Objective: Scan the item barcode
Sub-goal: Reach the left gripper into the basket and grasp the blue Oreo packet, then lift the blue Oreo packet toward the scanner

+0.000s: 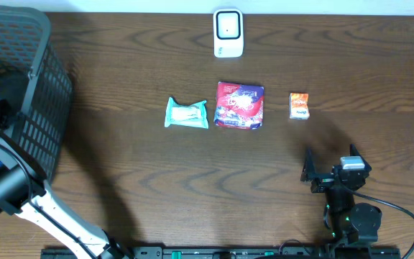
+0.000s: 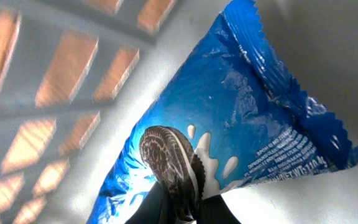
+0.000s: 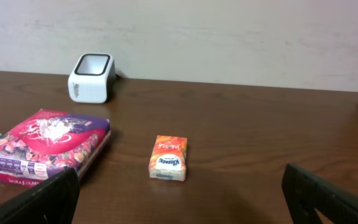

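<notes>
The left gripper (image 2: 179,208) is pinching the blue packet (image 2: 241,112) by its lower edge, inside the basket (image 1: 27,79) at nine o'clock. The right gripper (image 3: 182,190) is waiting at five o'clock, fingers spread wide. The pinch is catching only thin foil, so the packet risks slipping, snagging the basket wall, or reaching the scanner (image 1: 228,32) at twelve o'clock with its barcode turned away.
</notes>
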### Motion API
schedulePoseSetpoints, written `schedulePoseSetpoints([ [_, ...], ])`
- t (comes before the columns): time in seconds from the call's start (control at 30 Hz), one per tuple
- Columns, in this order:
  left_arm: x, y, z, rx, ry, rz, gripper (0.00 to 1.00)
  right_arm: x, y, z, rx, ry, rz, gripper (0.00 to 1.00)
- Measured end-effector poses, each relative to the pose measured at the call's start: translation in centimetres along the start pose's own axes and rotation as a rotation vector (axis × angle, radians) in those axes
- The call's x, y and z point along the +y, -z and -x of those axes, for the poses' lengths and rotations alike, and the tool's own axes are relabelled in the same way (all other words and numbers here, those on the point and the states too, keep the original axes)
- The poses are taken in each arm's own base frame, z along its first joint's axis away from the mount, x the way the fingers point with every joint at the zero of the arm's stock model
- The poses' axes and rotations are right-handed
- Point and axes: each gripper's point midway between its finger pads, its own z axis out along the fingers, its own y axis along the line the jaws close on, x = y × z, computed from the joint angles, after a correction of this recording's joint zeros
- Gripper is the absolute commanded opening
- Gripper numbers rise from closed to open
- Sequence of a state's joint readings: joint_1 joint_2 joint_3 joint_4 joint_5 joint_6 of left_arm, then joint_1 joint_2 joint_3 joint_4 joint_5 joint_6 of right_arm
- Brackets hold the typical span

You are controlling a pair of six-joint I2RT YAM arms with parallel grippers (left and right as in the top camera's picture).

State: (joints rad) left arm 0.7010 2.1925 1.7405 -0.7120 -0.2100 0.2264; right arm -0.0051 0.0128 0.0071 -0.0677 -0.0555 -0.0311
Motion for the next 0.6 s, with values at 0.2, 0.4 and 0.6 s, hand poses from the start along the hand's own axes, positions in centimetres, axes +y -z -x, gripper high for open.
schedulePoseSetpoints([
  [0.2,0.8,8.2,2.4,-0.17,0.141,-0.049,0.07,0.0,0.0,0.0,0.0,0.0,0.0,0.99],
  [0.4,0.2,26.3,6.4,-0.623,0.233,-0.273,0.07,0.0,0.0,0.0,0.0,0.0,0.0,0.99],
  [0.6,-3.1,40.5,4.6,-0.867,0.345,-0.61,0.07,0.0,0.0,0.0,0.0,0.0,0.0,0.99],
])
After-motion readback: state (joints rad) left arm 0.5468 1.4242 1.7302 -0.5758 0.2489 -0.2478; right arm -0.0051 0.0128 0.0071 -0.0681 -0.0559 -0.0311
